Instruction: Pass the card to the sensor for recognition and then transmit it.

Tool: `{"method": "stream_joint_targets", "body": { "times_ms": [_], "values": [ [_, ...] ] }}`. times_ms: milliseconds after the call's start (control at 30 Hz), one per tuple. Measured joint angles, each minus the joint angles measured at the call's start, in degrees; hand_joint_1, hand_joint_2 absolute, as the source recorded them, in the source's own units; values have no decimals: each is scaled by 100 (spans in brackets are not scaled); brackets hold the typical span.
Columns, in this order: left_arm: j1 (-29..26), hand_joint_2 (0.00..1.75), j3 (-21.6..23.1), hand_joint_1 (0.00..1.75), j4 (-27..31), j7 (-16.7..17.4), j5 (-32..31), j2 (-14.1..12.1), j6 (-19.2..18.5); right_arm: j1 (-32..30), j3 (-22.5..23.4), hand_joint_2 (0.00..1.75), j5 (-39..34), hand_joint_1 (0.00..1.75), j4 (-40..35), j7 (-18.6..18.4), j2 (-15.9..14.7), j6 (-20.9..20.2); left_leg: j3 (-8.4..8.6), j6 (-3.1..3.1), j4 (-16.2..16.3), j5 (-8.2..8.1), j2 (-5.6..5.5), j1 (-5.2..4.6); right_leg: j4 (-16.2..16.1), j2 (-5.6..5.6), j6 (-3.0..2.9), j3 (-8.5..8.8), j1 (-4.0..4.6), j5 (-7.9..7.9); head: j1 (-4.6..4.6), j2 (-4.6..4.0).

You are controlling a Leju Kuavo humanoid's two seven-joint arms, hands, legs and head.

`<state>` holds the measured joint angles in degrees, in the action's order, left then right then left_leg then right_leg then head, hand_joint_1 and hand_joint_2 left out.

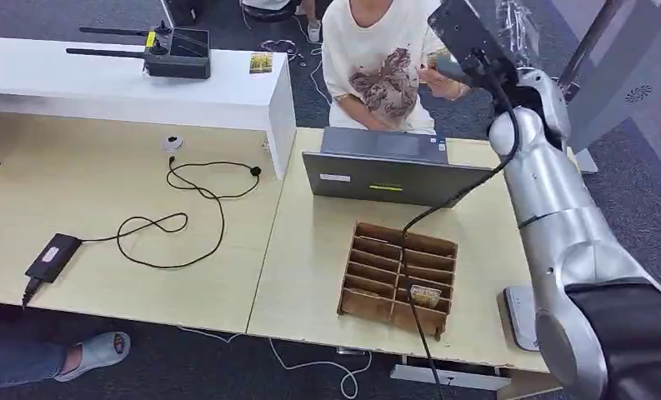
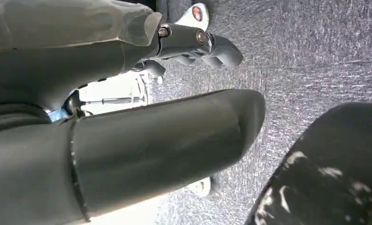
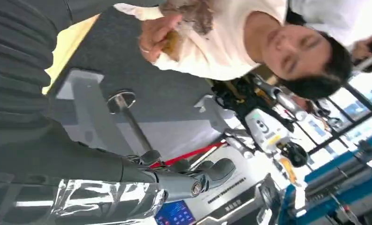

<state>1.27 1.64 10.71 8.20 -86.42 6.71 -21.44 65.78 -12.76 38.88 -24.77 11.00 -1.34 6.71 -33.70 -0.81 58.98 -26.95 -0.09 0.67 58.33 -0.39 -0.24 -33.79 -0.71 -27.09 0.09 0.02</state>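
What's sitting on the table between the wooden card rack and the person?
An open grey laptop, seen in the head view, stands between the wooden card rack and the person seated behind the table.

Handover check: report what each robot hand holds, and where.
Nothing: the right hand and left hand are empty. The card is in the person's hand; grip spot unclear.

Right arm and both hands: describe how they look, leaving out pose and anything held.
The right arm is glossy silver in rounded segments, black-covered near the shoulder, with a black cable running along it. The right hand has a dark ribbed cover, clear plastic wrap and grey metal fingers with visible bolts. The left hand shows a thick dark-grey thumb and similar bolted grey fingers.
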Motion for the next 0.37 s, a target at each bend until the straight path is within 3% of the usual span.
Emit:
{"method": "stream_joint_targets", "body": {
  "times_ms": [167,367],
  "values": [
    [-2,0,0,0,0,65,0,7,79,-929,505,175,-1424,0,-1308,660,-391,-400,-1,3,2,-2,-15,0,-7,-13,1,5,0,0,0,0],
    [-12,0,0,0,0,83,-11,-2,111,-2648,1208,175,-3494,0,-3571,898,-788,-561,-6,10,1,-11,-27,0,-9,-25,9,7,0,-7,0,0]
  ]
}}
